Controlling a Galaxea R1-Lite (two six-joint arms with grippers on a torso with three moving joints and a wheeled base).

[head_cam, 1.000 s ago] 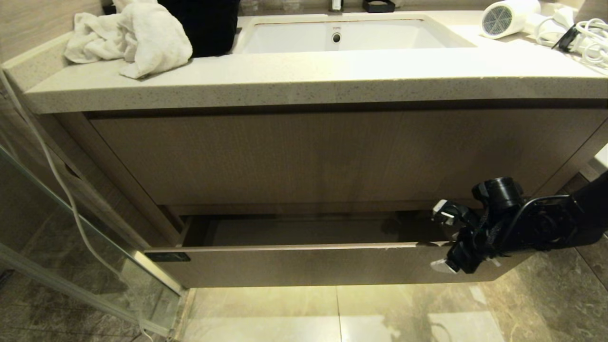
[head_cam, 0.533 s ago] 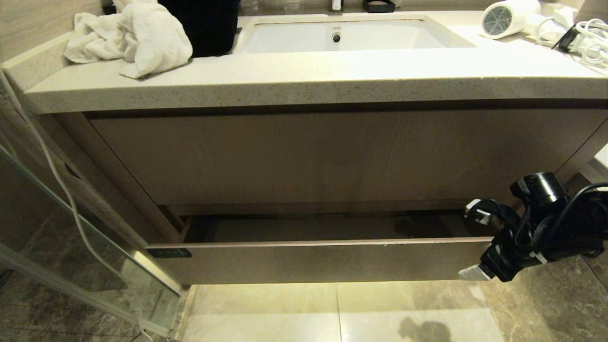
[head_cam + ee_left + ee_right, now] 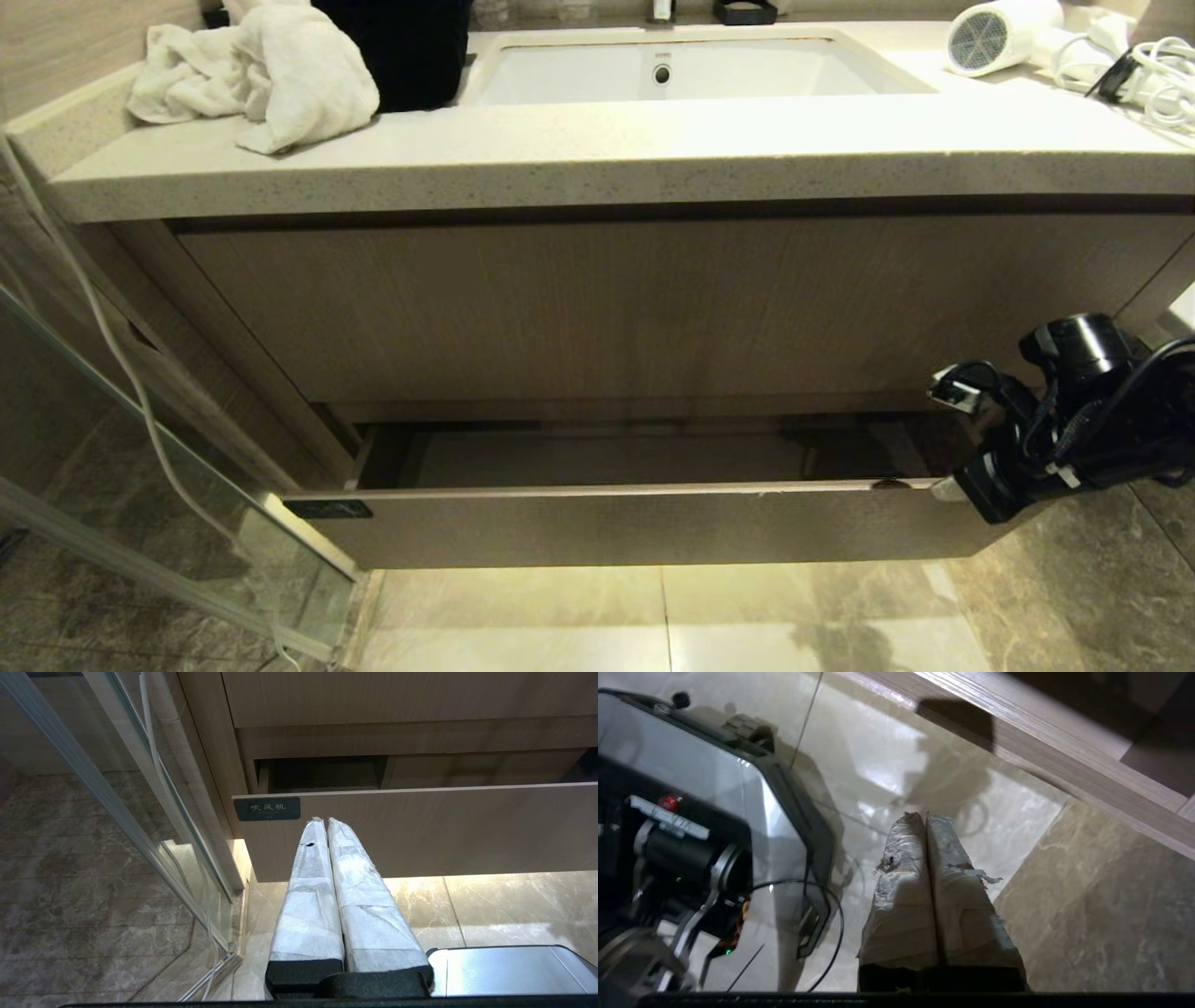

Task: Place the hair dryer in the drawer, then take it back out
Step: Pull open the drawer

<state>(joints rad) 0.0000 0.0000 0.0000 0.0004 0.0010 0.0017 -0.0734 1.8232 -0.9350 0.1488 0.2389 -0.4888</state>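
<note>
Right hand (image 3: pixel 945 485) is pressed together holding nothing, right by the open drawer's (image 3: pixel 644 527) end; hair dryer (image 3: pixel 999 35) sits well above it on the counter (image 3: pixel 560 154). Left hand (image 3: pixel 325 820) is pressed together too.

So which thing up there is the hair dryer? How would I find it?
Start at the long speckled stone countertop with the white sink in it, and go to its far right end. The small white plastic hair dryer lies there beside a coiled white cord. Only it has a round grey mesh grille.
</note>
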